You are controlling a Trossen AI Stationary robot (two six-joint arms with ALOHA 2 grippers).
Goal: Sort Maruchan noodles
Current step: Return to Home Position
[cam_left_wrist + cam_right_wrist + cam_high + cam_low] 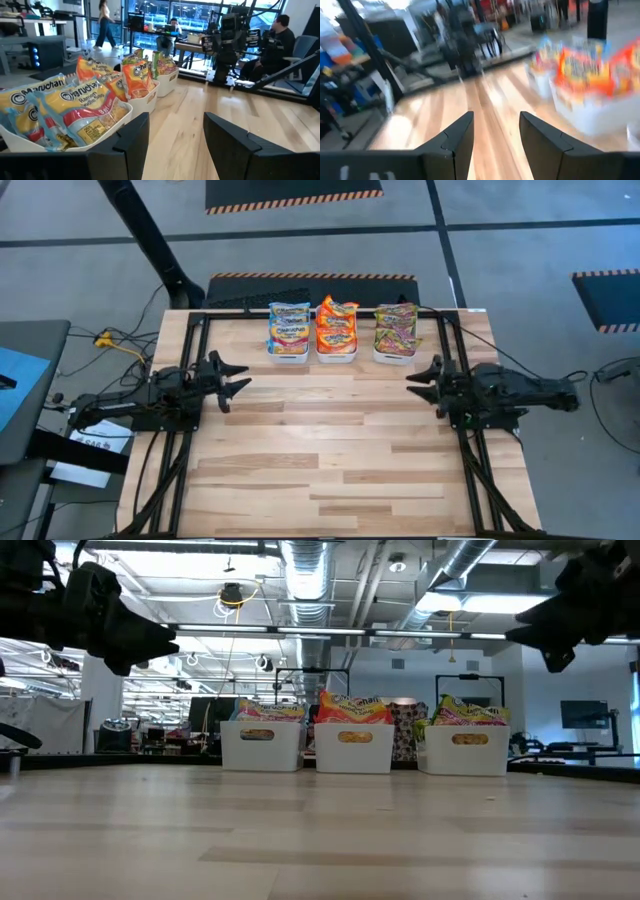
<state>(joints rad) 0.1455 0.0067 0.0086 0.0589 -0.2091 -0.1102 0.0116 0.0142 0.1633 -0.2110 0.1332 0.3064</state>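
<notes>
The Maruchan noodles stand in three white trays along the table's far edge: pale yellow-blue packets [288,326] in the left tray [260,750], orange-red packets [337,325] in the middle tray [354,752], green-yellow packets [396,327] in the right tray [463,753]. My left gripper [236,378] hovers open at the table's left edge, pointing level toward the right. My right gripper [422,380] hovers open at the right edge, pointing level toward the left. Neither holds anything; in the wrist views the gap of my left gripper [175,142] and of my right gripper [496,137] shows only bare table.
Bare wooden tabletop [330,450] spreads between the two arms and toward the near edge. A black frame [200,330] runs along the table's sides and back. People sit and walk in the room beyond the table, seen in the left wrist view.
</notes>
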